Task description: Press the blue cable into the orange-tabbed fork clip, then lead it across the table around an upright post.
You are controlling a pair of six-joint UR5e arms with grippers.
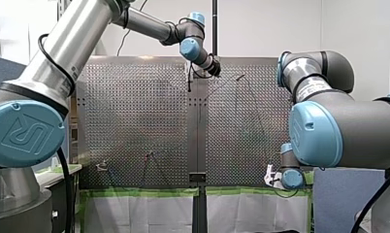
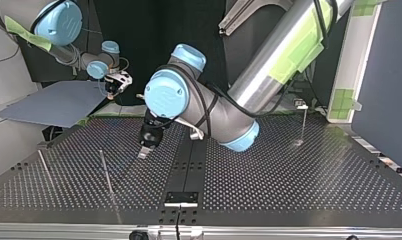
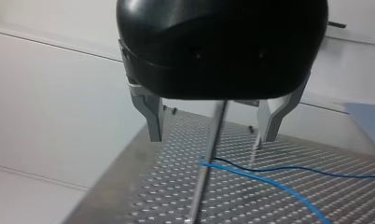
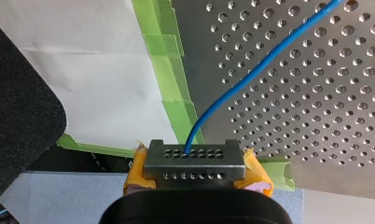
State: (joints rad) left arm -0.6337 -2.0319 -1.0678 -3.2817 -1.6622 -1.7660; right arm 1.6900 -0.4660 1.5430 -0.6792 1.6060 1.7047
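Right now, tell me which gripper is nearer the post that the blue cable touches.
Left. My left gripper hangs open over the post, seen between its fingers; my right gripper holds the blue cable at the taped edge of the table.

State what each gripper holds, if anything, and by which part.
My right gripper pinches the blue cable at the table's edge; its end is hidden. My left gripper, open, holds nothing.

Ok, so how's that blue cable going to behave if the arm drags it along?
Probably floppy: the blue cable leaves my right gripper in a loose curve. Likely light, being thin beside the holes in the table. It seems to double back at the post, so it may snag there rather than slide.
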